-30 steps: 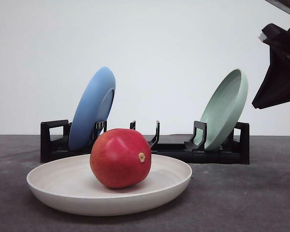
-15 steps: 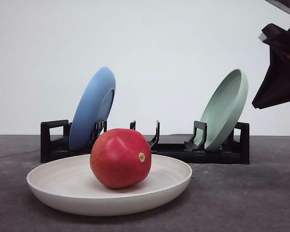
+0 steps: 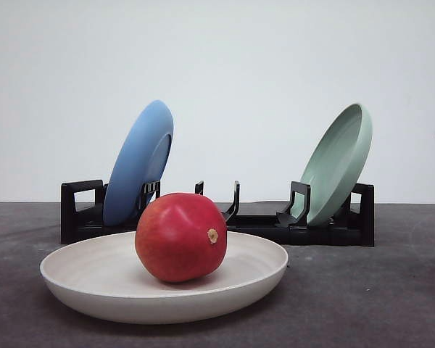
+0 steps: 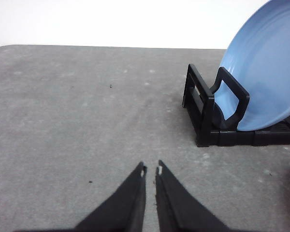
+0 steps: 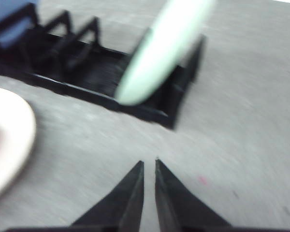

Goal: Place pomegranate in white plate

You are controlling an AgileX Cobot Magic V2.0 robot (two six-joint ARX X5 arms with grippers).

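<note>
I see grey tabletop (image 3: 377, 290) across lower frame. White plate (image 3: 94, 279) lower left, pomegranate (image 3: 180, 237) resting inside it. Left claw (image 4: 150, 170) nearly closed, empty, bottom centre. Right claw (image 5: 149, 164) likewise pinched, empty.

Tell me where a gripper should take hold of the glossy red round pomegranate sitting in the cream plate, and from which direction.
Probably from above, with the fingers closing across the widest part of the glossy red pomegranate. The raised rim of the shallow cream plate hinders a low side approach, and the fruit's top is bare. Its tan stem nub points toward the camera and slightly right, so keep the fingers on the smooth flanks instead.
</note>
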